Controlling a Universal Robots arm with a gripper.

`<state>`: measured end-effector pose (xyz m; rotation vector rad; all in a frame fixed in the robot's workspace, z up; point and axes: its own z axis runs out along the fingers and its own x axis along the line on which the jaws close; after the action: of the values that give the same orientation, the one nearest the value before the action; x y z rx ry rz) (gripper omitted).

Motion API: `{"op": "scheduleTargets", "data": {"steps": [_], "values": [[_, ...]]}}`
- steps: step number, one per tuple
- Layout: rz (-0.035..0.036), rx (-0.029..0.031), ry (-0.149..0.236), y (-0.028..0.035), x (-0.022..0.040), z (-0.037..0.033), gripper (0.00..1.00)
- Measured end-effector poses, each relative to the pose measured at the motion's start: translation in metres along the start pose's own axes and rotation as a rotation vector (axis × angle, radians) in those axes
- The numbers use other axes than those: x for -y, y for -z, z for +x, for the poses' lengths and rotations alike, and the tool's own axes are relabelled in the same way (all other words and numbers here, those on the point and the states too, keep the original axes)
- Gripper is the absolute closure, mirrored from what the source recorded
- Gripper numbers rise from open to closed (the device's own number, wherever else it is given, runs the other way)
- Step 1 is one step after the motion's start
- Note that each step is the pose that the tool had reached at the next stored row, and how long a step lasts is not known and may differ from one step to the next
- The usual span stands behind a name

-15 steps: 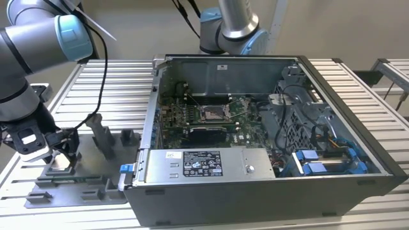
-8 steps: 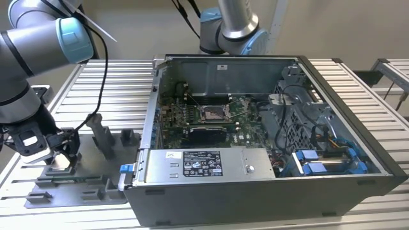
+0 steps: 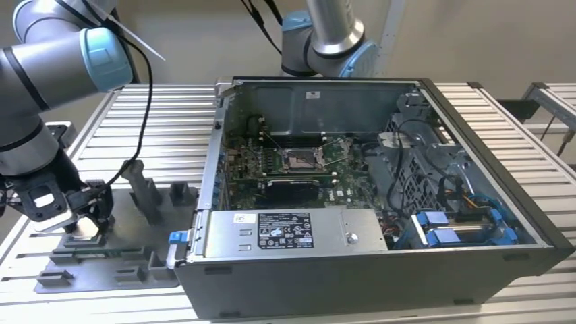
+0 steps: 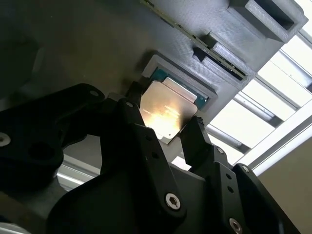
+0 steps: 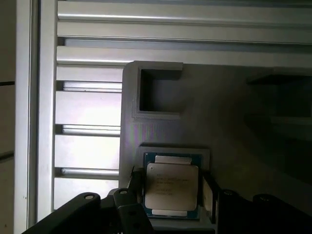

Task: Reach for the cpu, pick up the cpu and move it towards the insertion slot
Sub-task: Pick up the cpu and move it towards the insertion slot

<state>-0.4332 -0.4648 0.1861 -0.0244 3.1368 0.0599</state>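
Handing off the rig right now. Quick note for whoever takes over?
Pincer: down at the cpu, over the grey fixture plate at the exterior view's left. Grip cannot be judged.
Cpu: silver face up, looks seated in its fixture pocket in the first wrist view.
Insertion slot: on the board inside the open computer case, well apart from the pincer.
Done: the reach. Not yet done: the lift and the carry towards the slot.

Your slatted aluminium table (image 3: 153,115) carries two things directly: the grey fixture plate (image 3: 108,270) at the exterior view's left, and the open computer case (image 3: 360,277) just beside it.
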Motion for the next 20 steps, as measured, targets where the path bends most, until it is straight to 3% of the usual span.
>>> {"op": "scheduleTargets", "data": {"steps": [4,5,9,10,20], "values": [[-0.0001,0.0002,0.0,-0.0004,0.0001,0.0,0.0],[0.0,0.0001,0.0,-0.0004,0.0001,0.0,1.0],[-0.0003,0.0004,-0.001,0.0,0.0002,-0.0001,1.0],[-0.0007,0.001,-0.003,0.0031,0.0,-0.0001,1.0],[0.0,0.0002,-0.003,0.049,-0.0017,-0.0002,1.0]]}}
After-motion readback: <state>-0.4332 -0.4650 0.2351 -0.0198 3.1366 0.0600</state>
